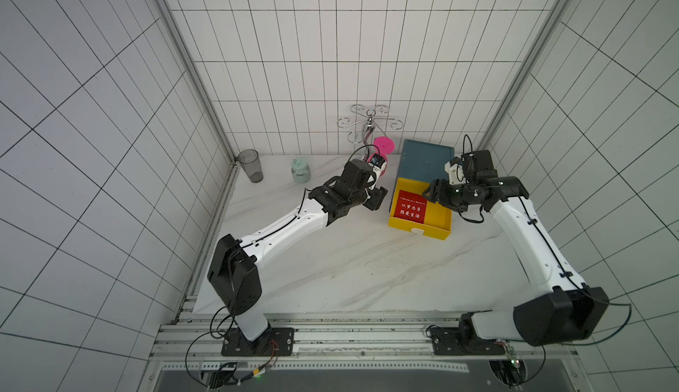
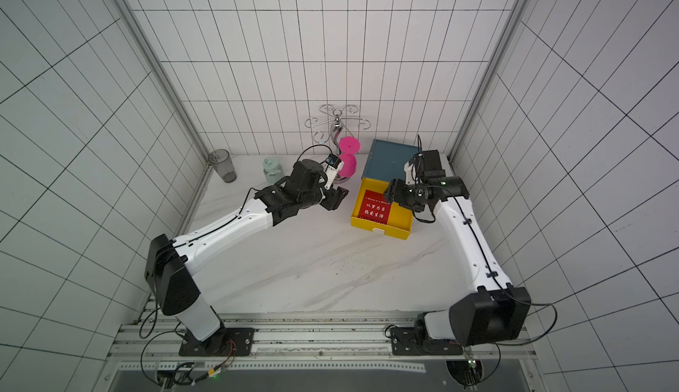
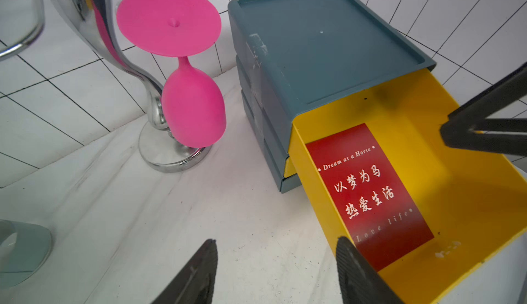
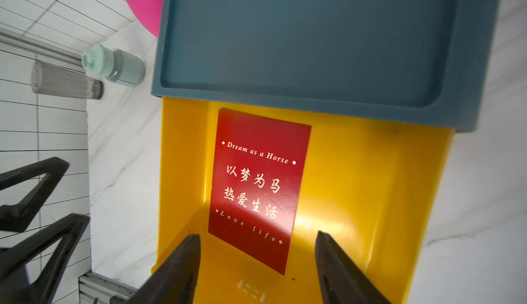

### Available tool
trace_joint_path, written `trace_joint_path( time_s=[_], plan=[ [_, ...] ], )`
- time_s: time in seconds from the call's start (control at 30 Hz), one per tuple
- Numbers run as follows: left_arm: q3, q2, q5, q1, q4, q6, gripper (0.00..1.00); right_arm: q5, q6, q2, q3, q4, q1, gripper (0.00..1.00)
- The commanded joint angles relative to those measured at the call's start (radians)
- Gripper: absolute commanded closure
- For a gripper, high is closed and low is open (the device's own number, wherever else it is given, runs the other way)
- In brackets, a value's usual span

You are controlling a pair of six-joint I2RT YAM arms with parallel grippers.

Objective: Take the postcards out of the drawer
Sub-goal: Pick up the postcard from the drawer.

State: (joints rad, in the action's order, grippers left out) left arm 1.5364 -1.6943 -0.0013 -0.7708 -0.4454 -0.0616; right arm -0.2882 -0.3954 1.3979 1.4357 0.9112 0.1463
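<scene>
Plainly the postcards [image 4: 258,188] lie flat in the yellow drawer [image 4: 356,202], pulled out of the cabinet [image 3: 328,46] at the back right corner of the desk [image 1: 349,261]. Thin, light, probably slick: pinch an edge. Both empty and released, the right pincer [image 4: 256,234] hovers above them, the left pincer [image 3: 276,240] beside the drawer.

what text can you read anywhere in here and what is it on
"Dream as a Horse": top line of the red postcard lying in the yellow drawer.
"以梦为马": second line, same card.
"热爱生活": third line, same card.
"Love life": bottom line, same card.
Nothing else bears readable text.
</scene>
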Motion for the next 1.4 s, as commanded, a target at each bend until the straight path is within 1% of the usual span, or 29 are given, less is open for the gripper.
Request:
trace_joint_path(
  time_s=[0.0,0.13,0.27,0.4,0.7,0.9,1.0,1.2,1.37],
  plan=[
    [0.006,0.001,0.074,0.001,0.006,-0.032,0.35,0.074,-0.040,0.018,-0.036,-0.023,0.045,0.30],
    [0.024,-0.024,0.090,0.002,-0.017,-0.038,0.35,0.124,-0.072,0.049,-0.038,-0.033,0.082,0.24],
    [0.042,-0.046,0.099,0.004,-0.036,-0.040,0.35,0.158,-0.103,0.079,-0.040,-0.034,0.095,0.18],
    [0.045,-0.056,0.115,0.006,-0.036,-0.040,0.35,0.179,-0.129,0.090,-0.057,-0.047,0.098,0.15],
    [0.050,-0.066,0.131,0.008,-0.037,-0.038,0.35,0.143,-0.154,0.120,-0.087,-0.117,0.098,0.14],
    [0.070,-0.078,0.132,0.017,-0.072,-0.023,0.35,0.120,-0.165,0.143,-0.105,-0.154,0.098,0.15],
    [0.070,-0.076,0.155,0.018,-0.065,-0.021,0.35,0.110,-0.170,0.154,-0.107,-0.165,0.098,0.16],
    [0.082,-0.087,0.164,0.018,-0.073,-0.010,0.35,0.097,-0.178,0.163,-0.124,-0.173,0.098,0.17],
    [0.082,-0.096,0.194,0.018,-0.072,-0.022,0.35,0.084,-0.193,0.167,-0.142,-0.221,0.098,0.18]
  ],
)
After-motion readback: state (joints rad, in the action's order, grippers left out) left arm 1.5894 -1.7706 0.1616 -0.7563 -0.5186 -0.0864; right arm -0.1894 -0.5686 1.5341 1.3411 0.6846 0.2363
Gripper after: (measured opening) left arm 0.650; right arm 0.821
